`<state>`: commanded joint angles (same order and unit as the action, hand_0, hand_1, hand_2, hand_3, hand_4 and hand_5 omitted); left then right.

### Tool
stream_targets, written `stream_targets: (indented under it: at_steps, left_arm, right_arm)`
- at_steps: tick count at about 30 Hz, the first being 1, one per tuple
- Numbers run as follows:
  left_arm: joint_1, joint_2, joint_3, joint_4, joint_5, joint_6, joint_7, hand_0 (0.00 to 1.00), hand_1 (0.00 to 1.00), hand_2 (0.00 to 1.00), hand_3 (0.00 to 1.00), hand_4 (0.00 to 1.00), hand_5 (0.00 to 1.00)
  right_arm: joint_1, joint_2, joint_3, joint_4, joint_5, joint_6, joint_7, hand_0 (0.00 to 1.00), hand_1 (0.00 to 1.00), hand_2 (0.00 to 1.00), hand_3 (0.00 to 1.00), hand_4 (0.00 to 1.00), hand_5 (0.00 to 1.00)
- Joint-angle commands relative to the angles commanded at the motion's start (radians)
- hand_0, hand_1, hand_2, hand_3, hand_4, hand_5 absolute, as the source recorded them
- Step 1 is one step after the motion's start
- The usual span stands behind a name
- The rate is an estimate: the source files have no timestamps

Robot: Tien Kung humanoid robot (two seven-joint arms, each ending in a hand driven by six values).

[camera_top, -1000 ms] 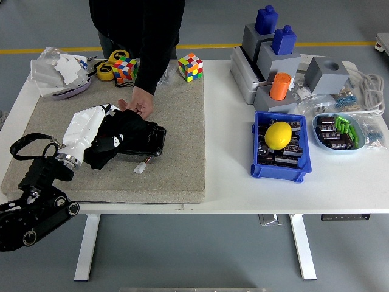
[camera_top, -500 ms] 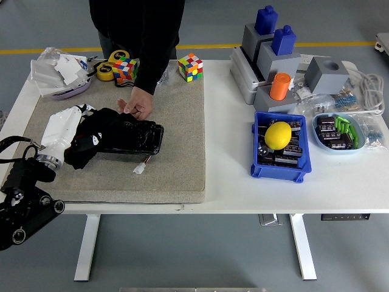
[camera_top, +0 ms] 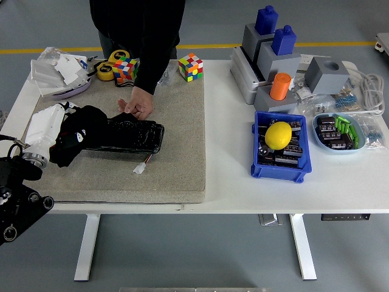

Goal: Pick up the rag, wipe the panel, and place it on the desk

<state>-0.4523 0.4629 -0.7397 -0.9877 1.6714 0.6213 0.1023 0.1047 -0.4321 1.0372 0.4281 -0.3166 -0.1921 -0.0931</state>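
Note:
A black rag [camera_top: 78, 132] is bunched at the left end of a glossy black panel [camera_top: 130, 135] that lies on the grey mat [camera_top: 176, 146]. My left hand [camera_top: 47, 125], white-shelled, is shut on the rag and presses it onto the panel's left end. A person's hand [camera_top: 137, 102] rests on the panel's far edge. A small white connector [camera_top: 140, 168] on a wire lies just in front of the panel. My right hand is out of view.
Two colour cubes [camera_top: 190, 66] and a yellow tape roll [camera_top: 108, 70] sit at the mat's far edge. A dish of white scraps [camera_top: 61, 73] is at the far left. At right stand a blue bin [camera_top: 278, 163] with a yellow ball, grey blocks, and a tray of parts.
My left hand has dragged the rag leftward along the panel, uncovering more of its glossy surface. The person's hand stays on the panel's far edge.

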Motion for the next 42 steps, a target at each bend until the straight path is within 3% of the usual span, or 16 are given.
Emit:
stream_targets:
  at_steps: [7, 16, 21, 22, 42]
  left_arm:
    - [0.009, 0.003, -0.021, 0.012, 0.002, 0.001, -0.002, 0.18, 0.15, 0.487, 0.574, 0.56, 0.002]
    - [0.006, -0.013, -0.001, 0.012, -0.005, 0.003, -0.001, 0.181, 0.148, 0.487, 0.573, 0.56, 0.002]
    - [-0.001, -0.027, 0.022, -0.015, -0.001, 0.004, 0.003, 0.181, 0.148, 0.487, 0.573, 0.56, 0.002]
    - [-0.004, -0.031, 0.03, -0.022, 0.0, 0.004, 0.004, 0.181, 0.133, 0.498, 0.659, 0.562, 0.002]
    - [-0.056, -0.054, 0.203, -0.146, 0.02, -0.002, 0.032, 0.182, 0.133, 0.501, 0.658, 0.563, 0.002]
  right_arm:
    - [-0.001, 0.0, 0.0, 0.0, 0.001, 0.0, 0.0, 0.714, 0.614, 0.672, 0.607, 0.998, 0.58]
    - [0.0, -0.001, -0.004, 0.002, 0.001, 0.001, -0.001, 0.714, 0.614, 0.672, 0.608, 0.998, 0.585]
    - [0.001, -0.001, -0.005, 0.001, 0.002, 0.0, 0.0, 0.714, 0.614, 0.672, 0.608, 0.998, 0.585]
    - [0.002, -0.001, -0.006, 0.001, 0.002, 0.0, 0.0, 0.714, 0.614, 0.672, 0.609, 0.998, 0.588]
    - [0.002, -0.005, -0.001, 0.0, 0.002, 0.007, 0.003, 0.714, 0.613, 0.672, 0.612, 0.998, 0.592]
